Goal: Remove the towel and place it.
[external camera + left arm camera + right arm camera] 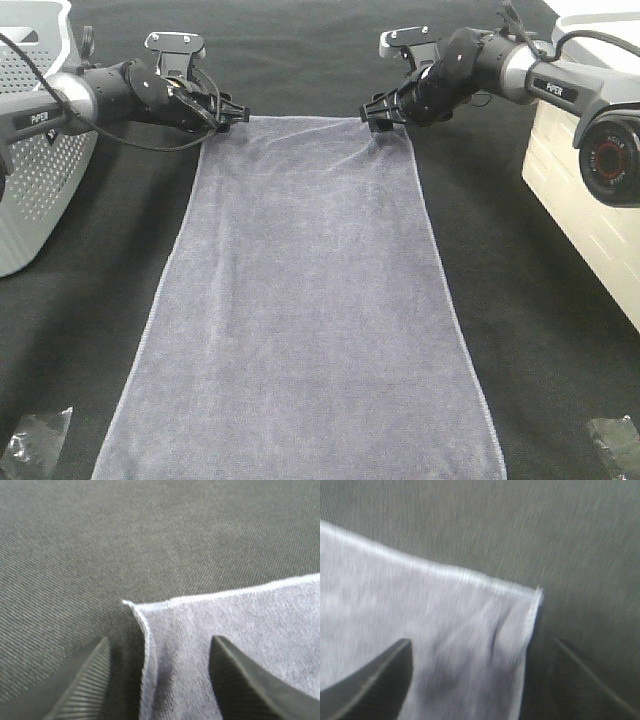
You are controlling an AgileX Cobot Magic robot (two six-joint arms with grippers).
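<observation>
A robot lab: black-draped table (90, 330), camera (606, 157), laundry basket (30, 150).

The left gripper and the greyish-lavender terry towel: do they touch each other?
Cannot tell. In the left wrist view the left gripper stands open, one finger over the towel corner, but no plain gap or contact shows.

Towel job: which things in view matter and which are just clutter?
In play:
- towel, spread flat
- left claw, open at its far left corner
- right claw, open at its far right corner

Clutter:
- grey basket
- white bin
- black table cover
</observation>
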